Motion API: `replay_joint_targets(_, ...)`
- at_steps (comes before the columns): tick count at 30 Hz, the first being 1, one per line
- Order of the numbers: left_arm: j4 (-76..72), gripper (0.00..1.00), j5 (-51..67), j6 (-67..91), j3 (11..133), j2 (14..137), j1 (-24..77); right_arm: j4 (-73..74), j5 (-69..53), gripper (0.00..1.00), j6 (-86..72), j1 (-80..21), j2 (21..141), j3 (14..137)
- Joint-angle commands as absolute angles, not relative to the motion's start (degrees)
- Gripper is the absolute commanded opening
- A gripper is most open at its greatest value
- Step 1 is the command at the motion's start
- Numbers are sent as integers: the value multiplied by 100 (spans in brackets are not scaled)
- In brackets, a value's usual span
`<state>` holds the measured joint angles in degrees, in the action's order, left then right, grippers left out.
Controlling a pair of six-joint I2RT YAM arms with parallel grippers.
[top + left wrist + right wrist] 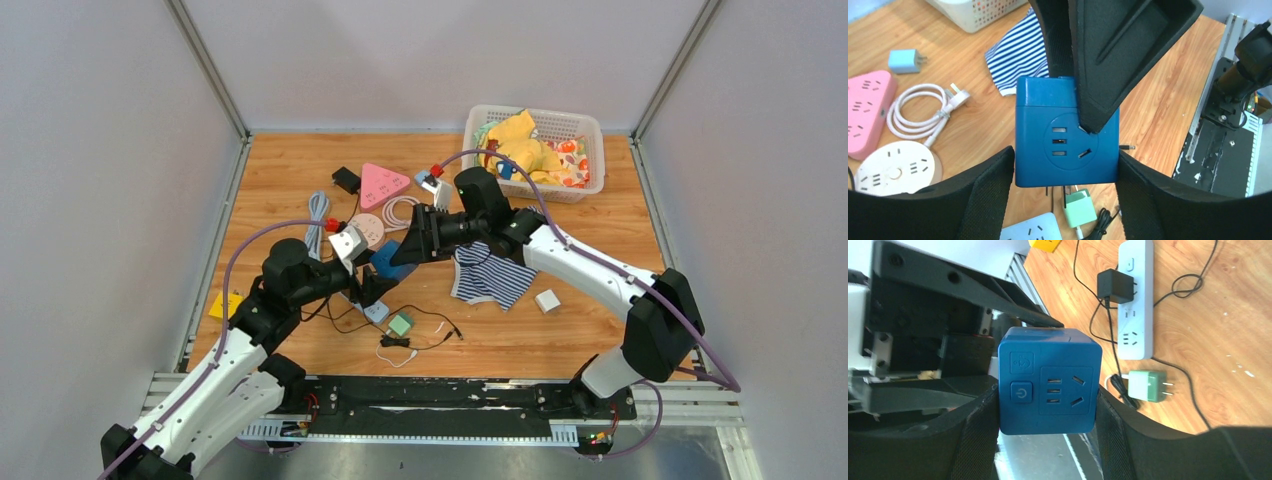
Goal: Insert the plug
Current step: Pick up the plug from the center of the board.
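Note:
A blue cube socket (385, 262) is held above the table between both grippers. In the left wrist view my left gripper (1066, 167) has its fingers pressed on the two sides of the cube (1066, 145), whose socket face points at the camera. A finger of the right gripper (408, 250) crosses its top right corner. In the right wrist view my right gripper (1048, 407) is shut on the cube (1048, 387), power button at left. A green plug charger (400, 324) lies loose on the table below, also in the left wrist view (1079, 208) and the right wrist view (1146, 385).
A white power strip (1135, 300) with a black adapter (1115, 285) on it lies under the left gripper (368, 283). A pink triangular socket (383, 184), round white socket (368, 228), coiled white cable (400, 212), striped cloth (490, 275), small white cube (547, 301) and a clothes-filled basket (590, 160) surround it.

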<state>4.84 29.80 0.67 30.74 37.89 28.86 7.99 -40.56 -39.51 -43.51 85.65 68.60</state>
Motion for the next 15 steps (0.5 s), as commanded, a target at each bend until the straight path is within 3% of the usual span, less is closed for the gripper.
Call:
replay_joint_targets(1, 79, 75, 2544, 722, 3123, 3503, 2899, 1093, -3713, 0, -3254, -4406, 8207, 6775)
replay_joint_targets(5, 339, 80, 1963, 1113, 3181, 3392, 2900, 1475, -2825, 0, -2872, -4411, 8067, 6822)
replay_joint_targets(10, 1240, 99, 803, 1571, 3574, 3608, 2892, 1779, -2018, 0, -2463, -4458, 8020, 6856)
replay_joint_targets(15, 1982, 100, -129, 1752, 4188, 4092, 2858, 1924, -1352, 0, -1983, -4814, 8024, 6952)
